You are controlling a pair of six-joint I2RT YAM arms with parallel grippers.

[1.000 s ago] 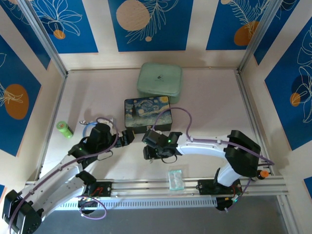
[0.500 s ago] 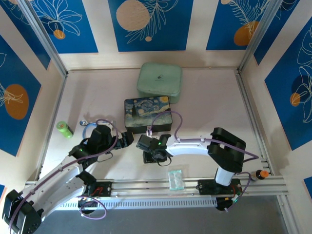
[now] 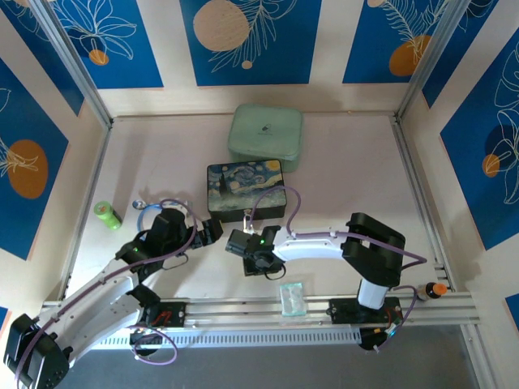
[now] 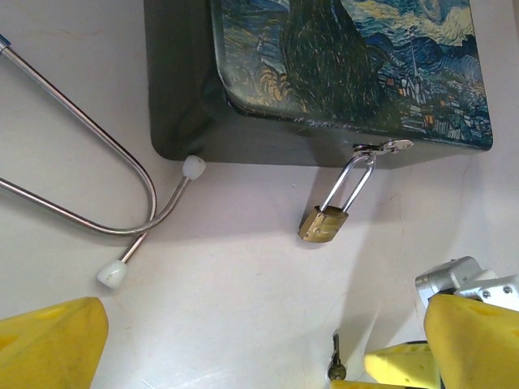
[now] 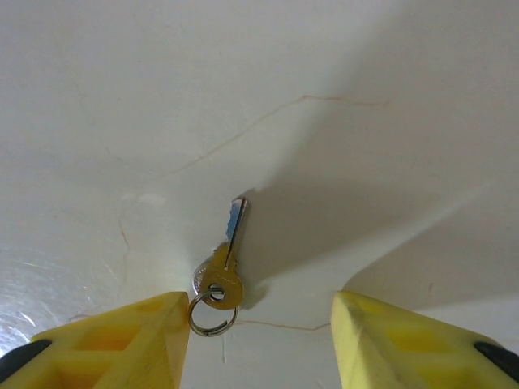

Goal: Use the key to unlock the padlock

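One flat, slippery key point(image 5: 225, 263) lies lower centre, my right gripper point(image 5: 258, 314) half open and empty astride it; I'd pinch its bow.

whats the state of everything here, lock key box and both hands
painted box: lid shut
padlock: shackle closed, hooked through the box clasp
key: lying on the table, not gripped
green case: lid shut
right hand: open, straddling the key
left hand: open, empty

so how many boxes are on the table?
2. A mint-green box at the back, and the painted box just in front of it, with the padlock hanging from its clasp. No others seem hidden.
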